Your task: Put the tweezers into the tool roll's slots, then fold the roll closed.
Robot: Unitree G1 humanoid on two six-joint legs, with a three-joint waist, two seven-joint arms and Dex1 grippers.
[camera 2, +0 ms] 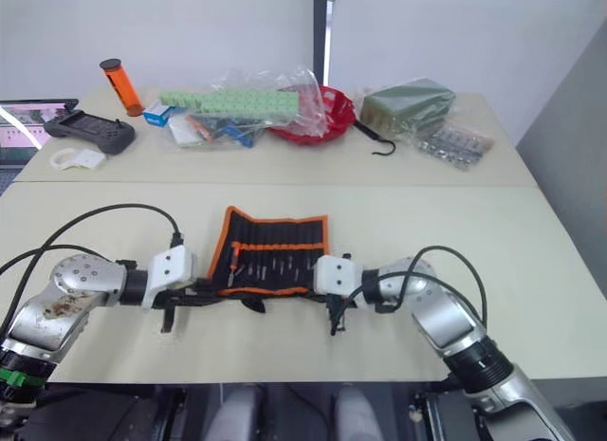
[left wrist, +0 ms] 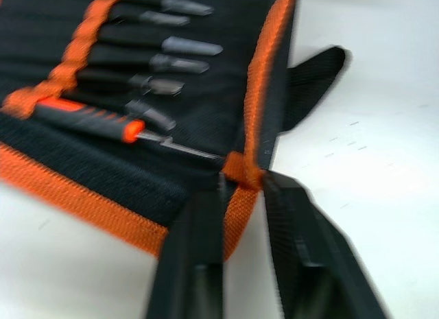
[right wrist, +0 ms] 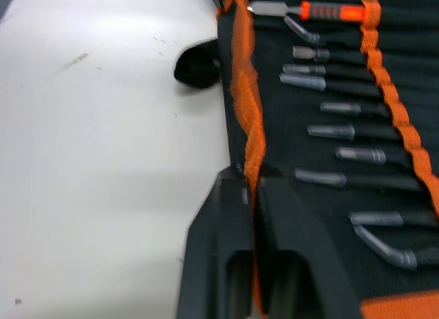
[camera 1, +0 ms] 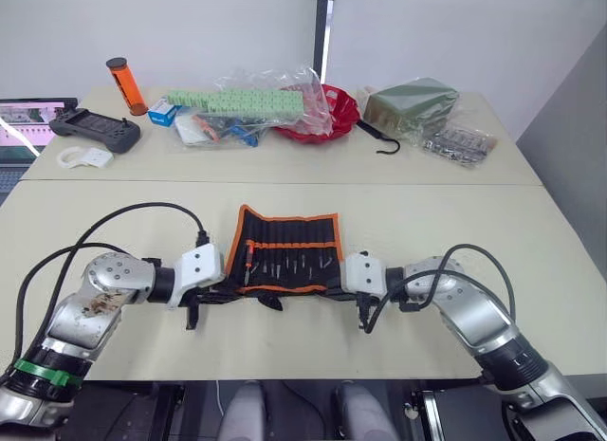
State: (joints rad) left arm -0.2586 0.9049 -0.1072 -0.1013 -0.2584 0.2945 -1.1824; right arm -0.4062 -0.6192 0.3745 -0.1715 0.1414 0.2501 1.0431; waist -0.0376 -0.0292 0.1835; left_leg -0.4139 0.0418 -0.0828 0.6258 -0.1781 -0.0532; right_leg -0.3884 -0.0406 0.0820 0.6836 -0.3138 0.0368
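Note:
The tool roll (camera 1: 285,251) lies open and flat on the near table, black with orange edging. Its slots (right wrist: 384,137) hold several slim tools with grey tips, the tweezers (right wrist: 329,132) among them, and one orange-handled tool (left wrist: 89,120). My left gripper (left wrist: 243,188) is slightly open around the roll's near left corner, with the orange edge between its fingers (left wrist: 199,230). My right gripper (right wrist: 250,178) pinches the near orange edge at the right corner. The roll's black strap (left wrist: 315,79) sticks out from under that near edge.
On the far table stand a red tray (camera 1: 332,119), a black hook (camera 1: 384,142), plastic bags with green blocks (camera 1: 237,101), an orange cylinder (camera 1: 125,85), a controller (camera 1: 95,130) and a laptop (camera 1: 24,128). The near table's front edge is close behind my wrists.

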